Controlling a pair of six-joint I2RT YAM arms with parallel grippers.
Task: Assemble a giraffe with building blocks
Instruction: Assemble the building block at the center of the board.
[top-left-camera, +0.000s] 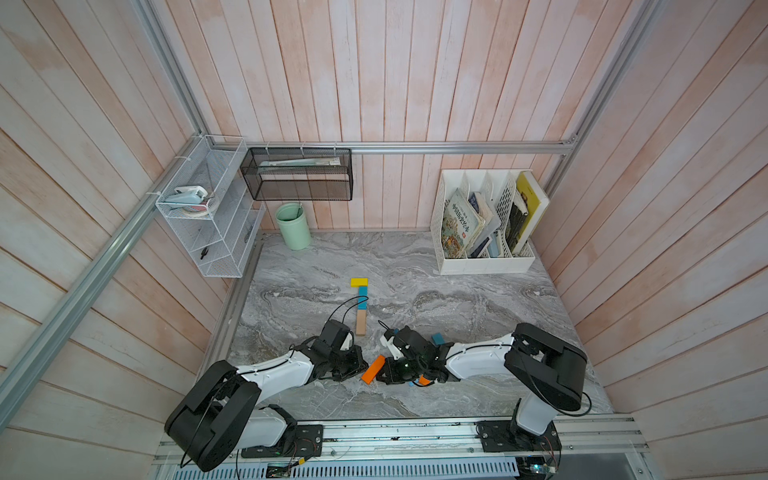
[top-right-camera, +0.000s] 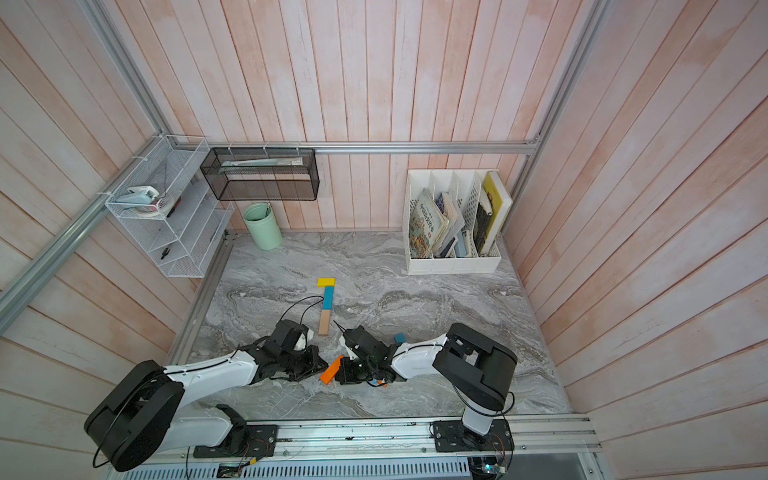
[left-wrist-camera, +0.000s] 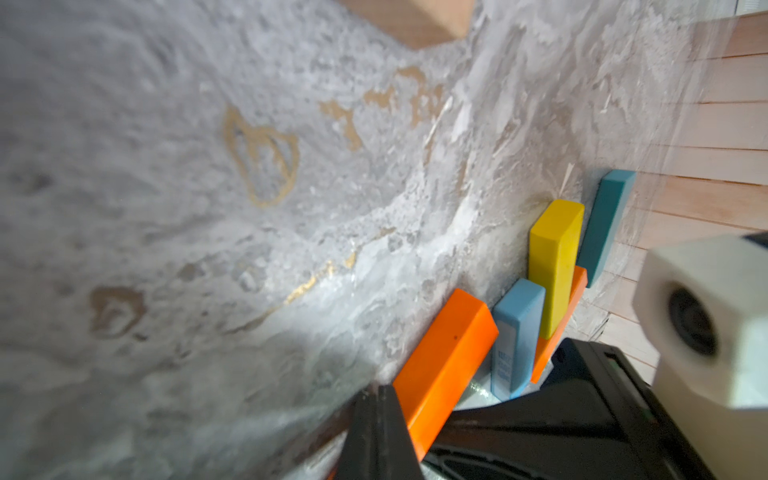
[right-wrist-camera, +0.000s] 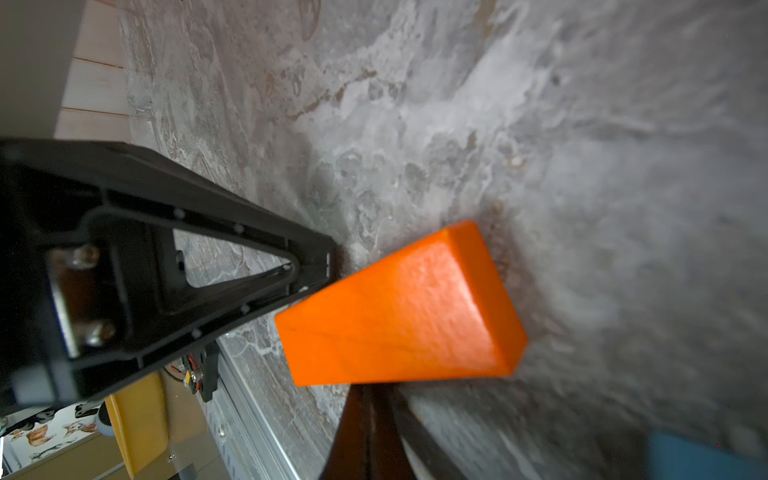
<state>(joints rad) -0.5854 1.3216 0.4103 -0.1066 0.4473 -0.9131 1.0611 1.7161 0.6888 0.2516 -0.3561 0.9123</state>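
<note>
A crosswise yellow block (top-left-camera: 359, 282), a teal block (top-left-camera: 363, 297) and a tan block (top-left-camera: 360, 323) lie in a line on the marble table; both top views show them. Nearer the front, an orange block (top-left-camera: 372, 369) (top-right-camera: 331, 369) lies slanted between my two grippers. My left gripper (top-left-camera: 365, 367) (left-wrist-camera: 380, 399) is shut and empty, its tip against one long side of the orange block (left-wrist-camera: 444, 365). My right gripper (top-left-camera: 381, 372) (right-wrist-camera: 370, 395) is shut and empty too, against the opposite side (right-wrist-camera: 399, 311). Beyond it lie light blue (left-wrist-camera: 517, 336), yellow (left-wrist-camera: 555, 266), orange (left-wrist-camera: 561, 328) and teal (left-wrist-camera: 606, 224) blocks.
A green cup (top-left-camera: 293, 226) stands at the back left of the table. A white file rack (top-left-camera: 484, 262) with books stands at the back right. A white wire shelf (top-left-camera: 208, 232) and a black mesh basket (top-left-camera: 297, 183) hang on the walls. A metal rail (top-left-camera: 395, 432) runs along the front.
</note>
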